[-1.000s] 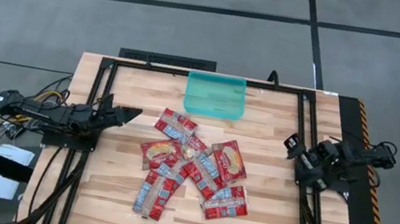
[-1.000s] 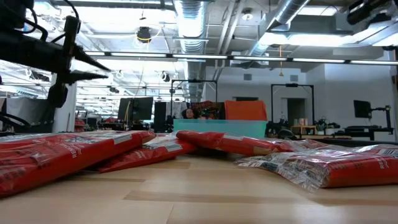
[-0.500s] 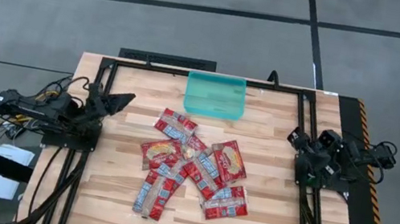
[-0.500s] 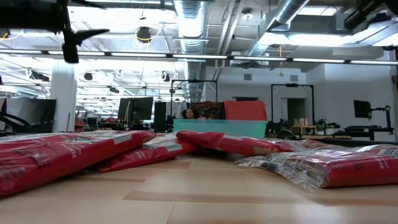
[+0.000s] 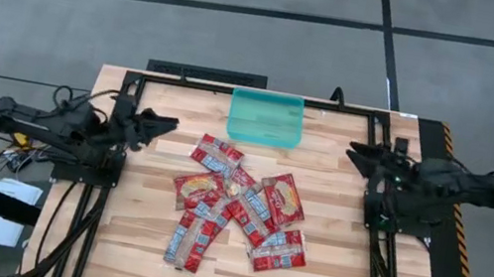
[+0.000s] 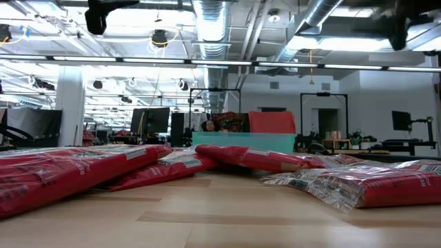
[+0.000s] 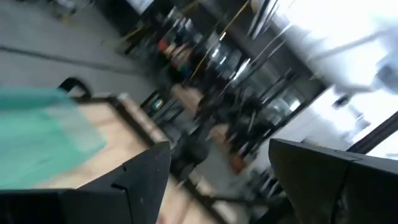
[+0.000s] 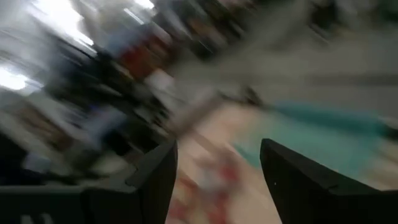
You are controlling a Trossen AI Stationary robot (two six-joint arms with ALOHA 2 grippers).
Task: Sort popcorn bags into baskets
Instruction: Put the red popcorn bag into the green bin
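Hovering apart from popcorn bags point(image 5: 238, 205), left gripper point(image 5: 167, 126) and right gripper point(image 5: 353, 155) fingers seemingly spread, empty

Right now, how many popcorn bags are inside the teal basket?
0. The teal basket at the table's far edge holds nothing; all the popcorn bags lie in an overlapping pile mid-table, so some may be hidden underneath.

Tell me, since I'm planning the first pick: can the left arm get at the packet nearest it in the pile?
Probably yes. The left end effector is open and empty, beside the pile, and bare table lies between it and the nearest popcorn bag, which lies at the pile's edge with nothing on top.
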